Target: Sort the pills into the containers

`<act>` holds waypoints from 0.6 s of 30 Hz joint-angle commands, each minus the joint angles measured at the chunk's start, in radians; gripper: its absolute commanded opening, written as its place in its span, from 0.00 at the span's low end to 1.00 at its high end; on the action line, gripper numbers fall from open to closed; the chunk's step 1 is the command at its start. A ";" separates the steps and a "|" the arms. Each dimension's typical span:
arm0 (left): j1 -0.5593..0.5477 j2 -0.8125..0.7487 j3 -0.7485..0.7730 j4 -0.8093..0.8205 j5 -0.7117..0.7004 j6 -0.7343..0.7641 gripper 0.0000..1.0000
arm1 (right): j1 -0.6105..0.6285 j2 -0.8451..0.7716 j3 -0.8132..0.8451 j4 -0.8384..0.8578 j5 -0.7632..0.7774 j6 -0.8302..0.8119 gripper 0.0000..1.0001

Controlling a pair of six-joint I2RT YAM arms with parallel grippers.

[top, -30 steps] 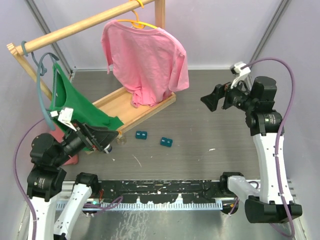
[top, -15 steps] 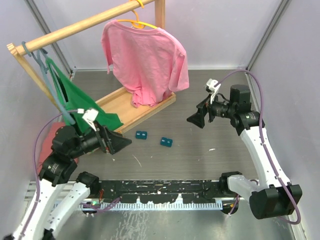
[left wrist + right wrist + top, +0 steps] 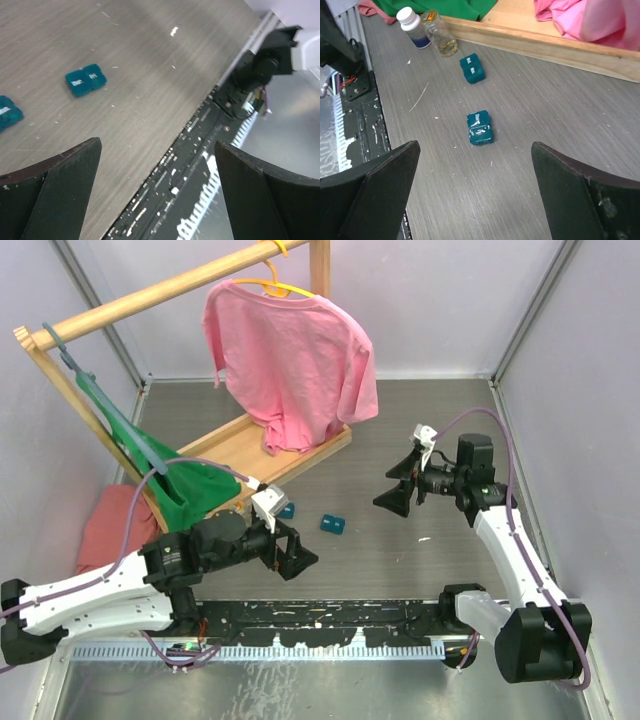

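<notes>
Teal-blue, small and rectangular, the two plastic containers (image 3: 332, 524) were left lying on the grey wood-grain table (image 3: 424, 412) while the black left gripper (image 3: 298, 552) and black right gripper (image 3: 393, 487), both wide open and empty, were swung closer to them, so an approach was judged begun.

Left hand (image 3: 303, 554) now nearer the containers (image 3: 332, 524), right hand (image 3: 391, 488) lower.

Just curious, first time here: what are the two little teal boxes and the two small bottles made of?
Teal box by the bottles and the other teal box: likely moulded plastic, even colour, rounded corners. White-capped bottle: opaque, probably plastic. Clear bottle: see-through, glass or clear plastic; can't tell.
</notes>
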 commanded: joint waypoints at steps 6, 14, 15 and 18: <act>-0.005 0.056 -0.085 0.216 -0.259 -0.104 0.98 | 0.005 -0.021 -0.055 0.047 -0.102 -0.124 1.00; -0.005 0.025 -0.236 0.261 -0.312 -0.265 0.98 | 0.202 0.020 -0.125 0.027 0.078 -0.423 1.00; -0.005 0.014 -0.250 0.260 -0.316 -0.280 0.98 | 0.231 0.039 -0.127 0.052 0.126 -0.414 0.99; -0.005 -0.015 -0.289 0.258 -0.332 -0.326 0.98 | 0.341 0.106 -0.120 0.106 0.276 -0.407 1.00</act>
